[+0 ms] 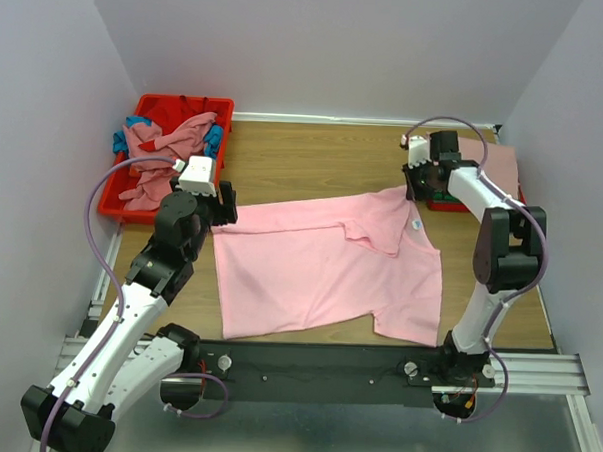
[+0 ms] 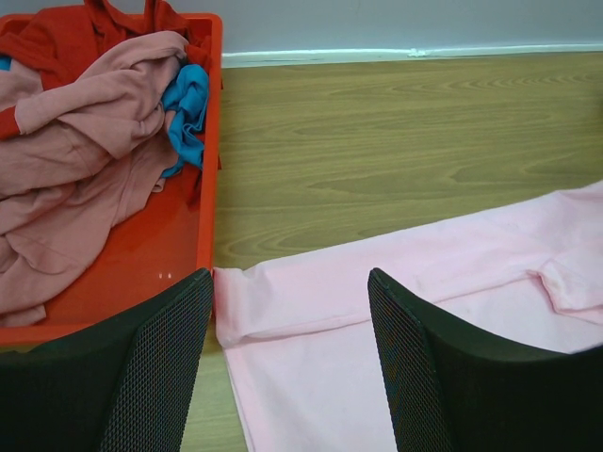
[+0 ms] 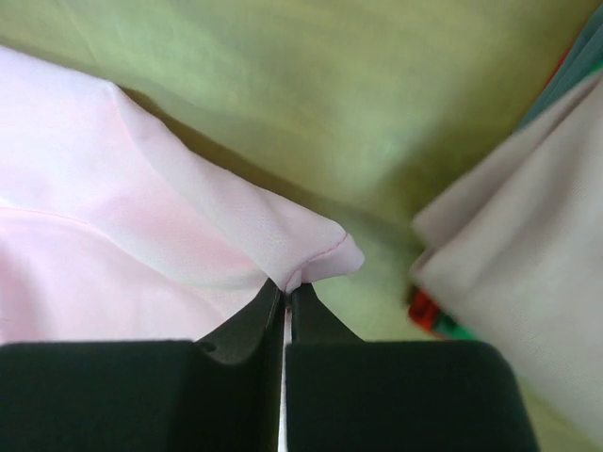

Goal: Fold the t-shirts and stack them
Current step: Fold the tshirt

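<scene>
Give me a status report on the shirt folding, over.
Right pincer shut on pink t-shirt, far right edge. Left pincer open over its left edge, beside red bin. Shirt spread out, only far side folded in. Folded stack close beside right pincer.

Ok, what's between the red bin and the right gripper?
Only bare wooden table, seen in the top view; the pink t-shirt lies nearer, its corner pinched in the right gripper.
</scene>
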